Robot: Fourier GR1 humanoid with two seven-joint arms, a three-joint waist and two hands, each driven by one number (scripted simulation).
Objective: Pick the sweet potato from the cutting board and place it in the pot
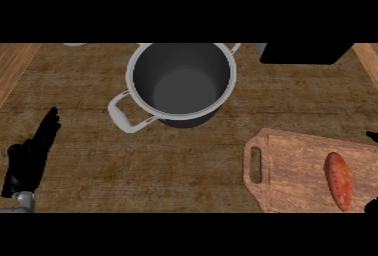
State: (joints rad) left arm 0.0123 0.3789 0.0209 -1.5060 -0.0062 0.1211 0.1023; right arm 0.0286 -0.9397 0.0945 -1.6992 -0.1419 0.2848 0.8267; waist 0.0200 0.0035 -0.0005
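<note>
At the view's left edge the left hand (33,152) rests over the counter (148,170), fingers straight and pointing up the frame, holding nothing. Up and to its right, near the counter's far side, stands the pot (181,80), grey and open-topped, one light handle (129,116) jutting toward the lower left. Lower right lies the wooden cutting board (295,175), its slot handle on its left side. The sweet potato (339,180) lies lengthwise on the board's right part, well apart from the left hand and from the pot. Only small dark bits of the right hand (372,136) show at the right edge, near the sweet potato; whether its fingers are apart or curled I cannot tell.
</note>
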